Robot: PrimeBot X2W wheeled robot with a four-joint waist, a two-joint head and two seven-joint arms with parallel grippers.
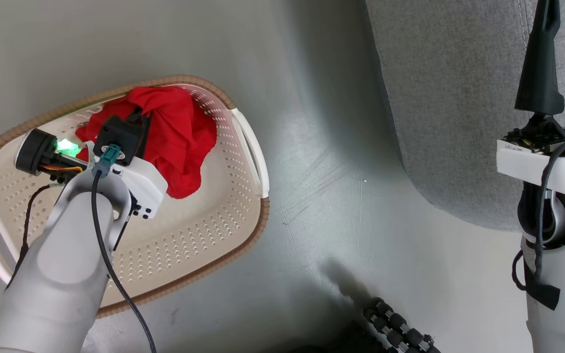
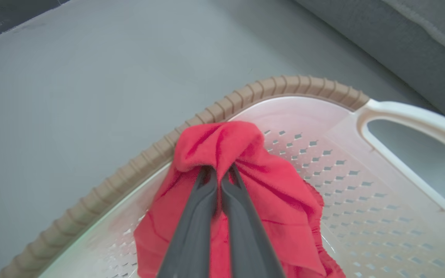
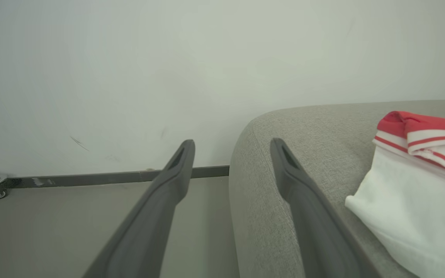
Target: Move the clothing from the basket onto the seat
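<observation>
The clothing (image 2: pixel 269 193), a red bundle by the far rim of the basket (image 1: pixel 204 230), is pinched in the closed jaws of my left gripper (image 2: pixel 218 170), and the seat (image 1: pixel 449 98) lies well off to the right, beside my right gripper (image 3: pixel 232 143), whose jaws stand spread and empty.

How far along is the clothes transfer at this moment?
Done: a white garment with red stripes lies on the seat. In hand: the left gripper is shut on the red garment, which is inside the basket. Left: lifting that out and setting it on the seat. The right gripper is open and empty.
</observation>
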